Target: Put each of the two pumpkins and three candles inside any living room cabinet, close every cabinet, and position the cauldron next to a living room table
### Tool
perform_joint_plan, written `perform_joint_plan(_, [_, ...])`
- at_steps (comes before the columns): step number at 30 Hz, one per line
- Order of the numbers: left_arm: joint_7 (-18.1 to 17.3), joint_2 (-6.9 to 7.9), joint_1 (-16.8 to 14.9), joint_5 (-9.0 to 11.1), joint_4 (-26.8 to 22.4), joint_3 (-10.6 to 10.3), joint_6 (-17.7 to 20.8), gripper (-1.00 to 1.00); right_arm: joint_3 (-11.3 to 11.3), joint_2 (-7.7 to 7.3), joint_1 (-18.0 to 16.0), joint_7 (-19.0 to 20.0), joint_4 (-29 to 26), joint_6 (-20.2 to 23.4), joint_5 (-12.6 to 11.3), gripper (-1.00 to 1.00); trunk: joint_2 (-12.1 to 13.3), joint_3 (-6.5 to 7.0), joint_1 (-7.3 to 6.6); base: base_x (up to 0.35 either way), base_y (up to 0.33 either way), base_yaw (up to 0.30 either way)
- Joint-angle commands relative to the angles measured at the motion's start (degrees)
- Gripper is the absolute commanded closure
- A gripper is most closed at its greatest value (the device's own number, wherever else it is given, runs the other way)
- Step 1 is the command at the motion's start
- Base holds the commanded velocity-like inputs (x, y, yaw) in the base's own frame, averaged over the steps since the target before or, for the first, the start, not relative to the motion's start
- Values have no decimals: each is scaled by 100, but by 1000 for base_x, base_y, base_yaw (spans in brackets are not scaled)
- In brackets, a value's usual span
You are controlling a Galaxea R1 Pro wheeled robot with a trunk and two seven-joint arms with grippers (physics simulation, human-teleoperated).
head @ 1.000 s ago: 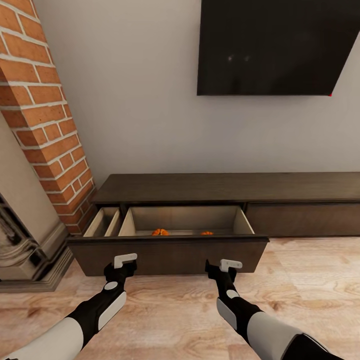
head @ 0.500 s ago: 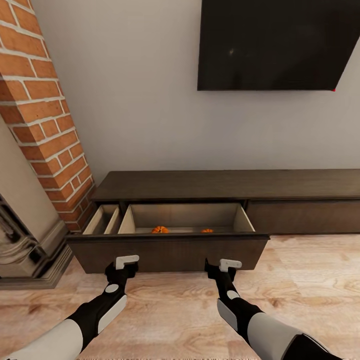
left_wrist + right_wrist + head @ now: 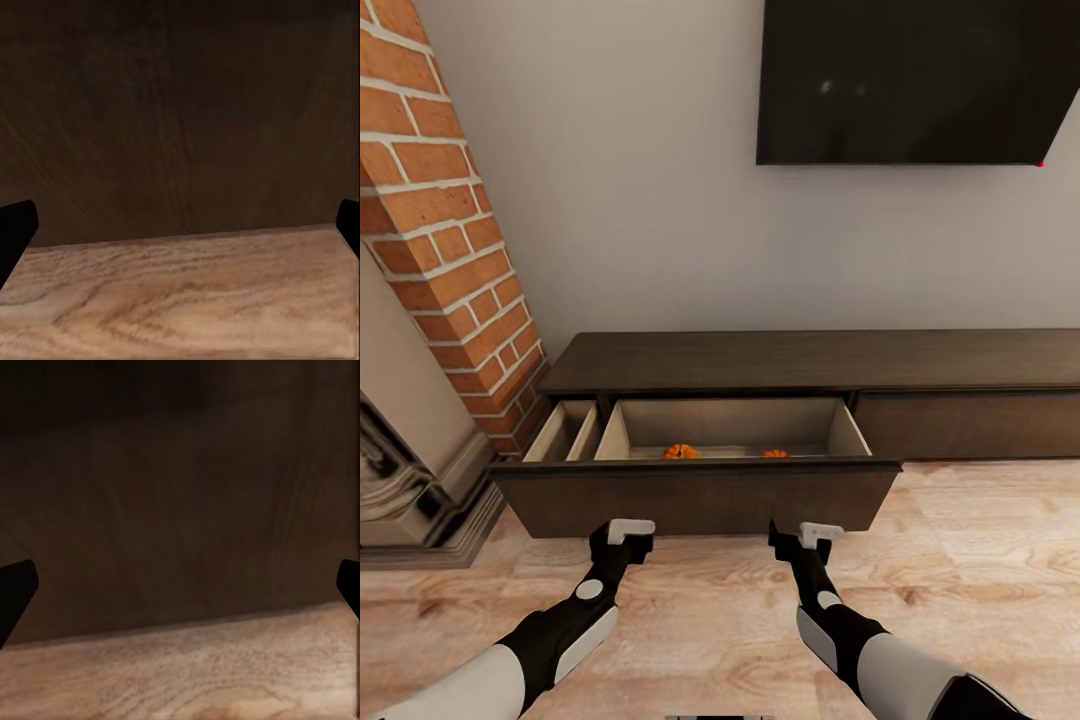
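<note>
The long dark-brown cabinet (image 3: 810,360) stands against the wall with its wide left drawer (image 3: 695,495) pulled out. Two small orange pumpkins (image 3: 680,451) (image 3: 774,454) lie on the drawer's pale floor, just behind its front panel. My left gripper (image 3: 618,540) and right gripper (image 3: 792,540) are low in front of that panel, about a drawer-half apart. Both are open and hold nothing. Each wrist view looks at the dark panel (image 3: 180,112) (image 3: 180,487) close up, above the wood floor, with the left gripper (image 3: 180,229) and right gripper (image 3: 180,589) spread wide. Candles and cauldron are out of view.
A brick column (image 3: 450,250) and a stone fireplace base (image 3: 410,500) stand close on the left. A dark TV (image 3: 910,80) hangs on the wall above. The cabinet's right drawer front (image 3: 970,425) is shut. Light wood floor (image 3: 980,560) spreads to the right.
The whole picture has shifted, so the camera has moved. My left gripper has shifted a little to the right along the drawer front. The pumpkins lie as before.
</note>
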Motion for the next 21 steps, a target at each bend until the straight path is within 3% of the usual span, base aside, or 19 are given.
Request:
perform_joint_plan(1, [-10,14,-6,56,-6,-50,-30,-100,50,4,-2,-48,29,-35,-9,-100,-2,-5,-1,0,0,0])
perform_joint_plan(21, [-69,27,-6,81,-6,-34,-39,-100,59,20,3,-43,85,0,-18,-100,-2,-5,-1,16,0,0])
